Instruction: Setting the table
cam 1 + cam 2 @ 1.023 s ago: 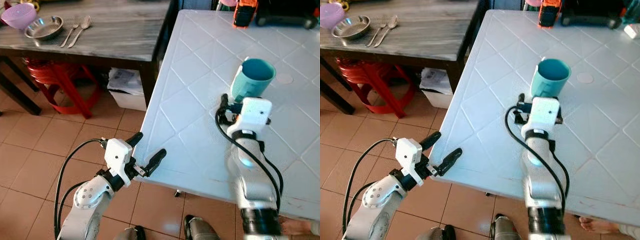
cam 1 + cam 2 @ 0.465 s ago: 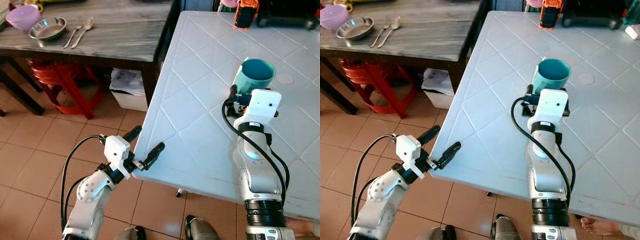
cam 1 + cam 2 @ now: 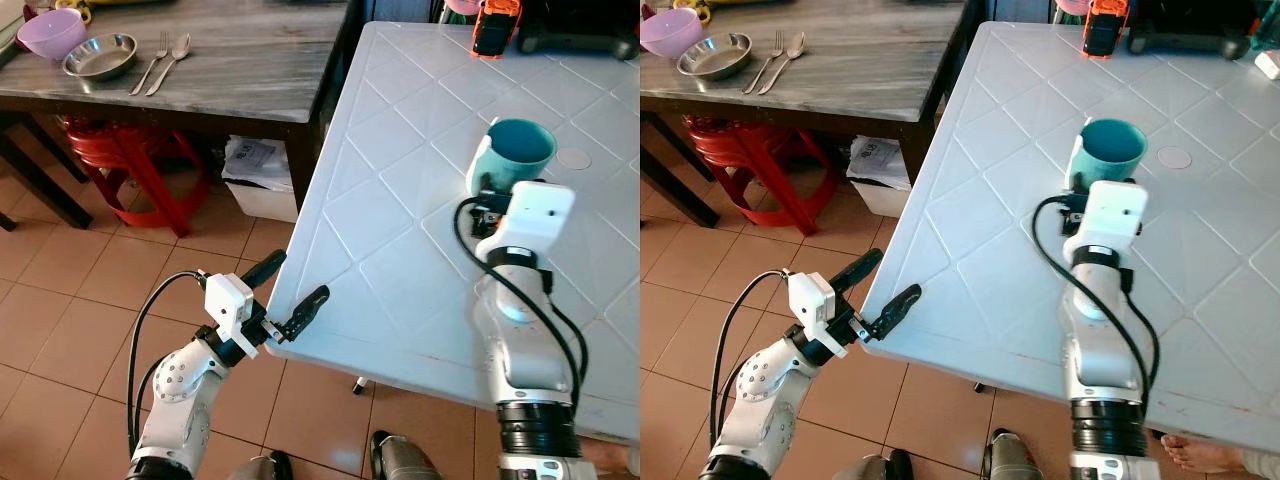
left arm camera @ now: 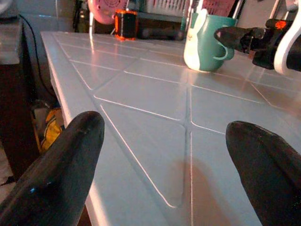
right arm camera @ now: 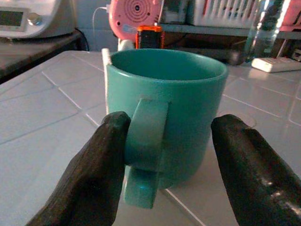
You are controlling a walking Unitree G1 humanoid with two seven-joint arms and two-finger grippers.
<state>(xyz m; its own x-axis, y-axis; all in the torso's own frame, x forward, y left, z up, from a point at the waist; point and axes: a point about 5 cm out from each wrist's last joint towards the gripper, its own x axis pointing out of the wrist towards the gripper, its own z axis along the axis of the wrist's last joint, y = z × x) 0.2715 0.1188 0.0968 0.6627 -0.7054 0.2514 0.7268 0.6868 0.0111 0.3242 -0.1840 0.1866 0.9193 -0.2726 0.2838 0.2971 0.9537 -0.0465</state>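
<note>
A teal mug (image 3: pixel 512 158) stands upright on the white plastic table (image 3: pixel 400 230), with its handle (image 5: pixel 146 136) turned toward my right gripper. My right gripper (image 3: pixel 497 195) is just short of the mug and open. Its two black fingers (image 5: pixel 103 160) flank the handle side with the pads apart. My left gripper (image 3: pixel 298 280) hovers open and empty at the near left corner of the white table, about level with its edge. In the left wrist view the mug (image 4: pixel 203 40) shows with a right finger (image 4: pixel 235 35) beside its handle.
A dark wooden table (image 3: pixel 250 60) at the back left carries a purple bowl (image 3: pixel 47 32), a steel bowl (image 3: pixel 100 55), and a fork and spoon (image 3: pixel 160 62). A red stool (image 3: pixel 120 160) and a box of papers (image 3: pixel 258 175) sit below it. An orange-black device (image 3: pixel 493 30) stands at the white table's far edge.
The mug is still standing upright on the table. The right wrist has eased forward and rightward. My left arm has kept its height.
</note>
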